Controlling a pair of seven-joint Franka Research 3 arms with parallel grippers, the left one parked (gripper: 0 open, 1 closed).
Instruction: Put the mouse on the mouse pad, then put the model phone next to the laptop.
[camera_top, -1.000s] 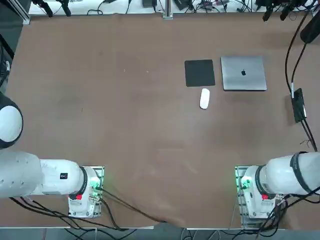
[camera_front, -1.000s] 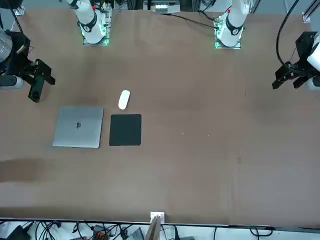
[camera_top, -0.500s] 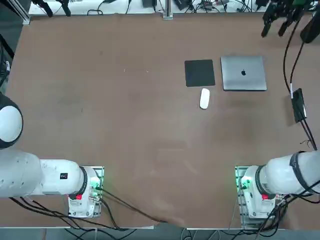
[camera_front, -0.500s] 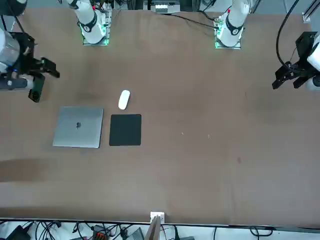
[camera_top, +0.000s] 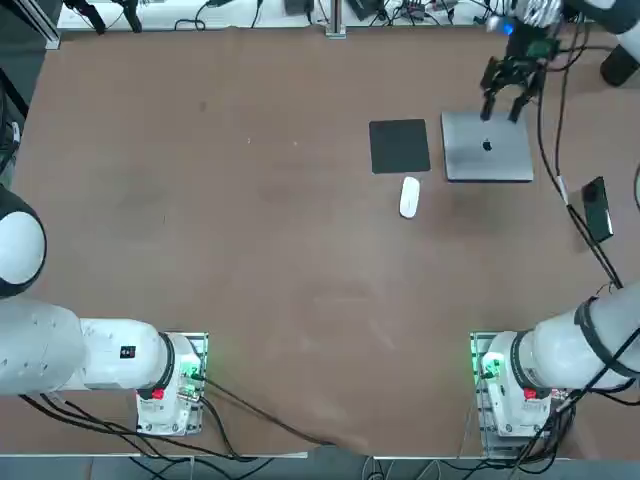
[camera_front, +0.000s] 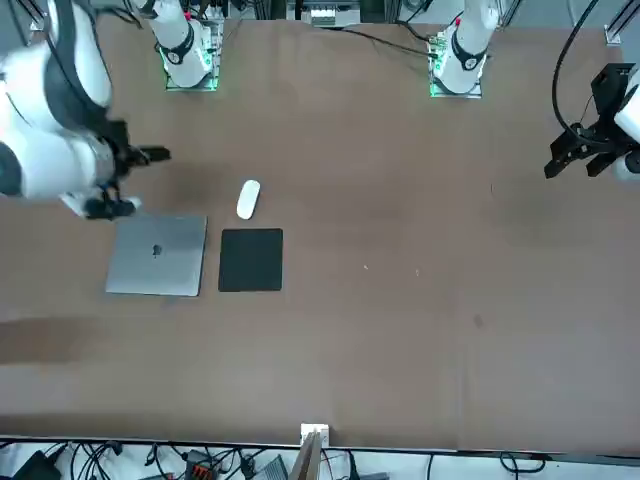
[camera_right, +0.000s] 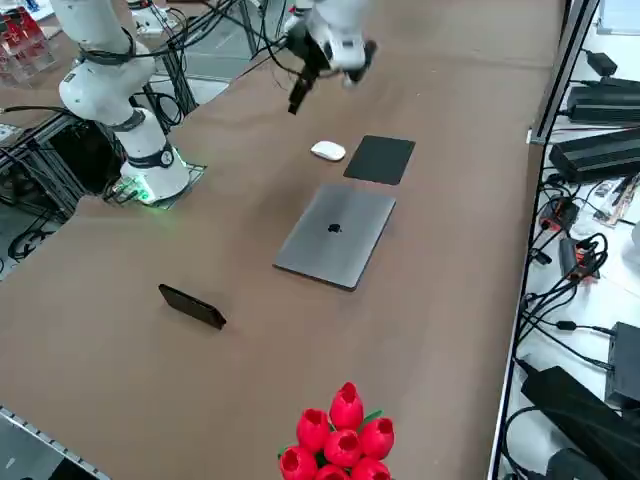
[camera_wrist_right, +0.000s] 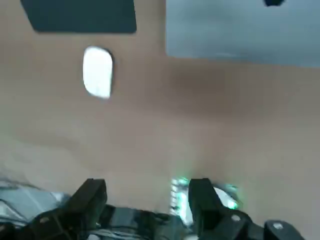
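Mouse (camera_top: 409, 196): white oval on the table, just short of the mouse pad (camera_top: 399, 146), apart from it, long axis running toward the pad's near edge. Laptop (camera_top: 487, 146): closed, beside the pad; phone (camera_top: 597, 209): well apart, toward the table's right edge. Right gripper (camera_top: 503, 103): raised over the laptop's far edge, fingers spread wide, empty.

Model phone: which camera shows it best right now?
The right side view: the model phone lies whole and unobstructed on the table, apart from the laptop. The top view shows it near the frame's right edge beside a cable. The front and right wrist views do not show it.
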